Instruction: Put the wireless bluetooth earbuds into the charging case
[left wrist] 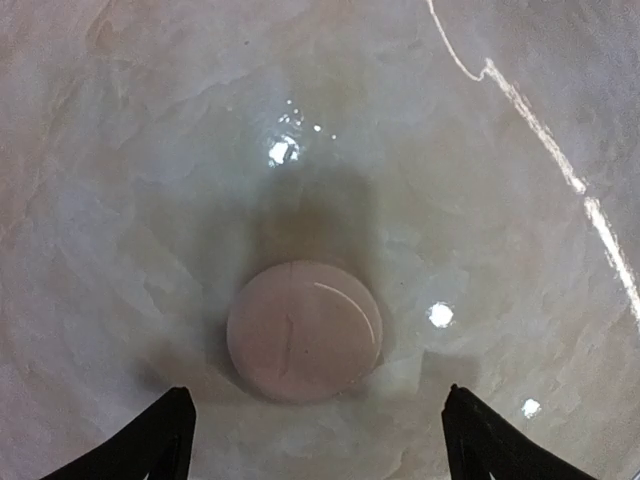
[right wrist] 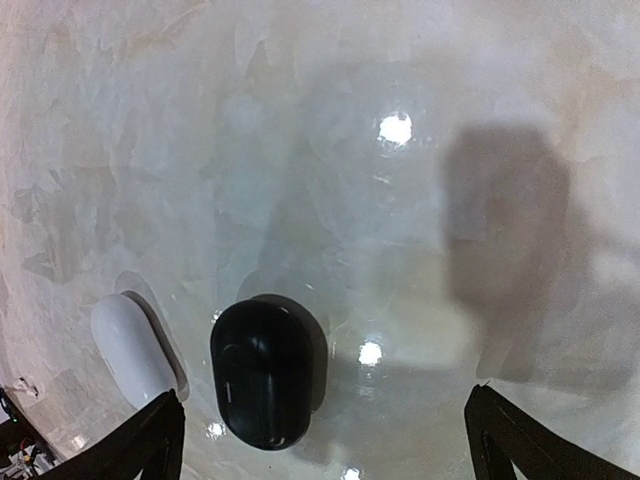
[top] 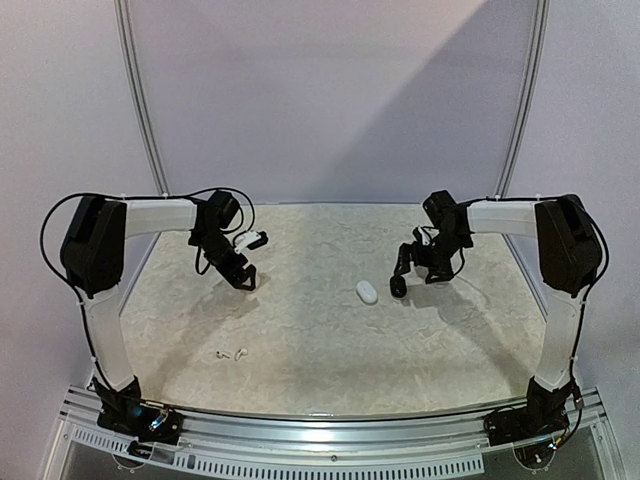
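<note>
Earbuds [top: 216, 354] decide your next reach. The only ones you can pick out are two pale specks in the overhead view, lying on the table [top: 320, 340] toward its near edge, not far from the left arm's base and well apart from every case. From the left gripper [left wrist: 316, 392] they lie back toward you and slightly to its left. From the right gripper [right wrist: 322, 398] they sit across the table, so your left arm is plainly the nearer. They are too small to tell which way their long axes run, and no black buds show.

Both grippers stand with jaws wide apart and hold nothing. Your left one hangs over a round pinkish case [left wrist: 303, 330], lid closed, centred between the fingers and touching neither. Your right one hangs over a black case [right wrist: 268, 370] lying off-centre toward one finger, with its long axis running across the closing line. A white case [right wrist: 130, 350] lies just beside it. By my reckoning, a lid must open before any bud goes in.
</note>
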